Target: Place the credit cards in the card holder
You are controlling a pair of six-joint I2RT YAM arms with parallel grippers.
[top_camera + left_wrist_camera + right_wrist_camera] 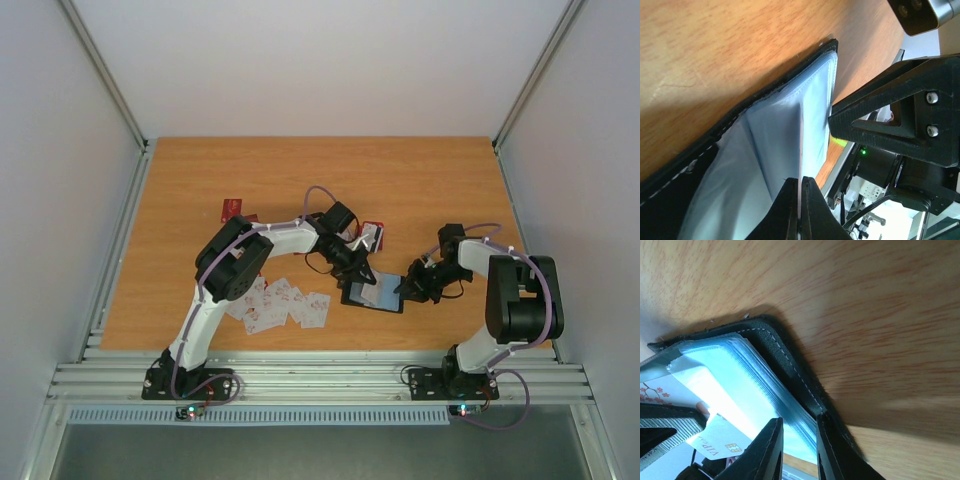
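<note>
Card holder: the card holder (376,296) lies open on the bench (430,190), just below the middle of the overhead view, between the two arms. Its black cover is turned down and its pale blue sleeves (760,380) are fanned upward.
Left gripper: the left gripper (800,181), at the bottom of its own view, is pressed together on a held card (725,439). This is a white card with a chip, seen edge-on there as a thin line running up toward the sleeves.
Right gripper: the right gripper (797,422) is drawn in around the holder's edge, with sleeves and stitched cover both between its part-open fingers. A hover is judged rather than a clamp.
Loose cards: a cluster of loose cards (285,305) is spread at the lower left of the overhead view, beneath the left arm, and a red card (232,208) lies further up. None is touched.
Step judged: the held card is lined up for a sleeve. How deep it sits cannot be told.
Risk, wrong gap: the card could be slid between two sleeves instead of into one, since the openings are thin and tightly packed.
Risk, buckling: a sleeve's film could be folded under the card's corner if the card is pushed at a slant.
Risk, dragging: the holder could be shoved across the bench if it is not clamped.
Risk, contact: the grippers are set close together over the holder and could be knocked against each other.
</note>
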